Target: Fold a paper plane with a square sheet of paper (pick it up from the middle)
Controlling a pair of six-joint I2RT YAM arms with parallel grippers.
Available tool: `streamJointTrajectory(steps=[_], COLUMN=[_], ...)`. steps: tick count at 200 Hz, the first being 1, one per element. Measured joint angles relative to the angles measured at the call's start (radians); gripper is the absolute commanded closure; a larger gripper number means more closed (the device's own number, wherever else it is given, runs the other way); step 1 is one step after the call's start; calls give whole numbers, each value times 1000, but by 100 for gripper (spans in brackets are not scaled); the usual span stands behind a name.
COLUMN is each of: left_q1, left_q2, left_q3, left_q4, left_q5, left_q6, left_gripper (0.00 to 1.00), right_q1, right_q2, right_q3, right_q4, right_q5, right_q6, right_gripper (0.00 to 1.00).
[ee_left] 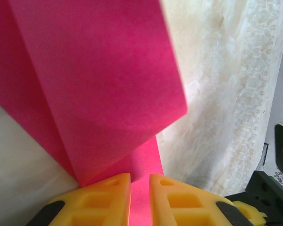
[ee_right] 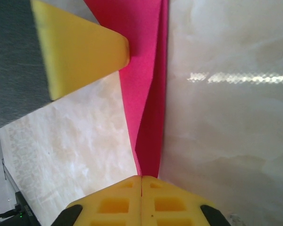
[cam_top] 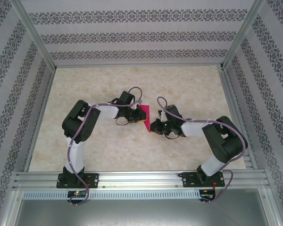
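While the left jaws and the right jaws each pinch an end of the thin, partly folded magenta-pink square sheet of paper (cam_top: pixel 143 115) at the middle of the pale marbled worktop (cam_top: pixel 108 155), a clean crease probably needs even tension and aligned edges.

Marbled table (cam_top: pixel 132 150), patterned walls (cam_top: pixel 132 37)

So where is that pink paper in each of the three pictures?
Top external: pink paper, small, at the middle of the picture.
Left wrist: pink paper fills the upper left.
Right wrist: pink paper, a narrow strip from top centre downward.
Shared landmark: the marbled table beneath it.
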Motion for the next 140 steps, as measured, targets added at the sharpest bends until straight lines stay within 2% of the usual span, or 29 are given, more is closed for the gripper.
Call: streamJointTrajectory(steps=[43, 83, 114, 140], left_q1=[0, 0, 0, 0], left_q2=[0, 0, 0, 0], left_q3=[0, 0, 0, 0], left_q4=[0, 0, 0, 0], left_q5=[0, 0, 0, -1], left_q6=[3, 3, 3, 3], left_gripper=[81, 81, 81, 81], right_q1=[3, 2, -8, -13], right_q2=[53, 29, -58, -54], right_q3=[18, 19, 21, 36], right_q4=[1, -27, -87, -105], right_q5=[-18, -21, -13, -13], right_q6=[-4, -20, -29, -34], right_gripper=[95, 83, 83, 83])
